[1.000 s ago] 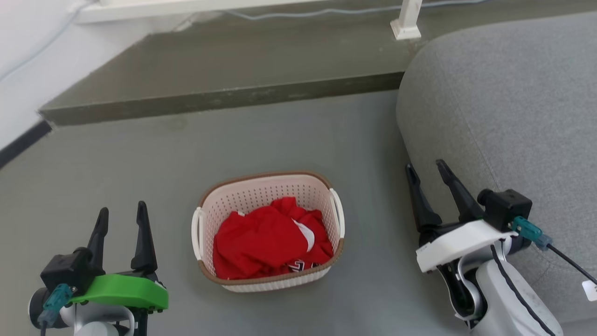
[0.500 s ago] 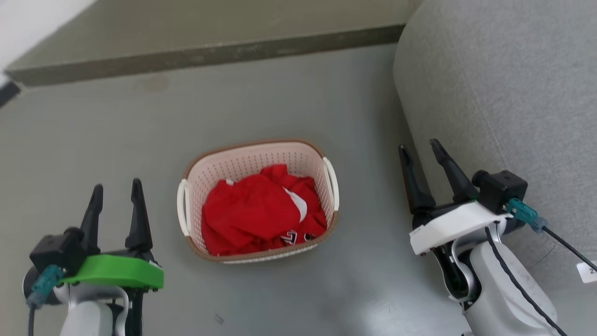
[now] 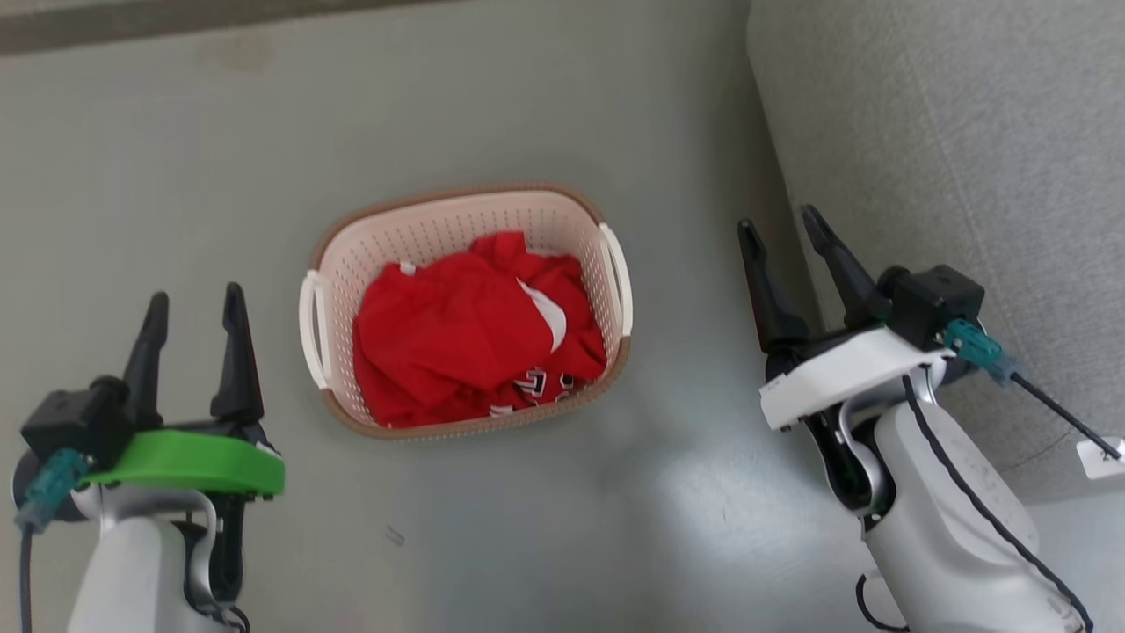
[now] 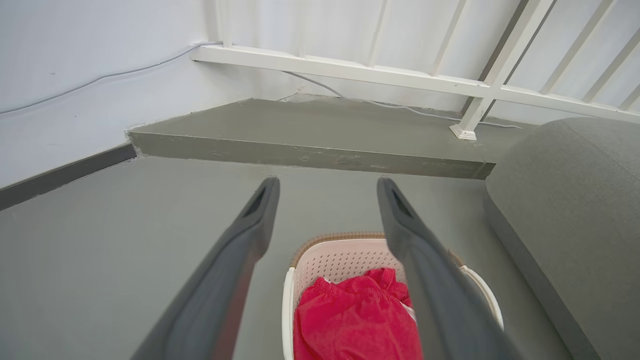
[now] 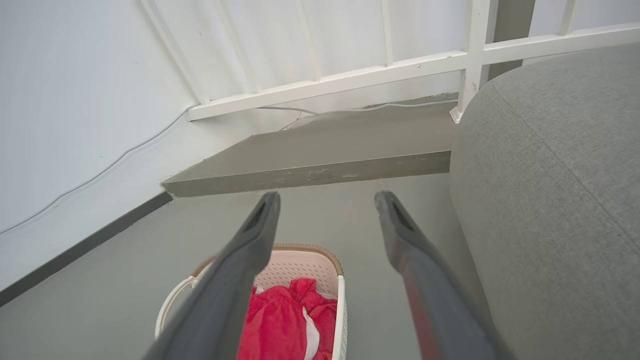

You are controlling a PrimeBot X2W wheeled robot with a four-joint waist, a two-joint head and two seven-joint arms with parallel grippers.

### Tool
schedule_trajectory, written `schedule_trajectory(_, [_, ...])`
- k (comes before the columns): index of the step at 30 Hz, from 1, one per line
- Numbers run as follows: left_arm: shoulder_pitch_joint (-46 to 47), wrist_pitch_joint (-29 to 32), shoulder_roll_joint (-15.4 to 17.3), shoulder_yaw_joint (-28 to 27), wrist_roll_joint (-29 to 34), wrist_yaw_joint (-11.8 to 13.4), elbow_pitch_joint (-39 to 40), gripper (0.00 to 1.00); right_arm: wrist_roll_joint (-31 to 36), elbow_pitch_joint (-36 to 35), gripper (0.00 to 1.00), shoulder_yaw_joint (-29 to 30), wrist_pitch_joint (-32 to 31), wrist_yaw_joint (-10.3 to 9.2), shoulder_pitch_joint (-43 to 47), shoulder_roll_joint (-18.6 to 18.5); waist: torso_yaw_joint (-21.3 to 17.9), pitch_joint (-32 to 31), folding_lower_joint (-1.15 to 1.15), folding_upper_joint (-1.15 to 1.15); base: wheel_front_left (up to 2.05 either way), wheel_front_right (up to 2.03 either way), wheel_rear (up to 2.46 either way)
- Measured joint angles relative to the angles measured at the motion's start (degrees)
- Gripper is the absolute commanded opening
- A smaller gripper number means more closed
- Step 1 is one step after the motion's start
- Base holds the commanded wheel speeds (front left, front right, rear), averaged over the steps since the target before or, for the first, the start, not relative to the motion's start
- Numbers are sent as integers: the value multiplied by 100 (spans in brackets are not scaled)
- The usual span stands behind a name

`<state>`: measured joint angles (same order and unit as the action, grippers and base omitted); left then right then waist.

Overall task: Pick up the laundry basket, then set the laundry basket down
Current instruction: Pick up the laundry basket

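Cream-white perforated laundry basket (image 3: 422,236) stands upright on the grey floor (image 3: 158,149), between the two arms and touching neither. A crumpled red garment (image 3: 448,334) lies inside it. Left gripper (image 3: 195,296) hovers near the basket's left handle, fingers spread, holding nothing. Right gripper (image 3: 778,220) hangs to the basket's right, beside the grey upholstered sofa (image 3: 967,132), fingers likewise parted and empty.

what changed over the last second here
The head camera tipped downward, so the whole picture shifted. Nothing was grasped or released. The laundry basket stays on the floor holding the red garment; left gripper and right gripper stay open, either side of it, not touching.
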<state>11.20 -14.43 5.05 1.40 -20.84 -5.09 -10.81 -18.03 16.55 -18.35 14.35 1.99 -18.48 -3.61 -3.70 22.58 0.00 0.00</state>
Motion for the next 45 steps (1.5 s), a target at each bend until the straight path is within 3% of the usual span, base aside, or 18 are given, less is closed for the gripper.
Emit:
schedule_trajectory(24, [1446, 87, 289, 132, -155, -144, -1199, 100, -26, 1049, 100, -205, -30, -67, -1368, 5, 74, 1595, 1, 0, 0, 0, 0])
schedule_trajectory(45, [2616, 469, 313, 563, -330, -198, -2450, 100, -669, 2197, 100, -653, -296, -116, -2505, -1, 248, 2581, 0, 0, 0, 0, 0])
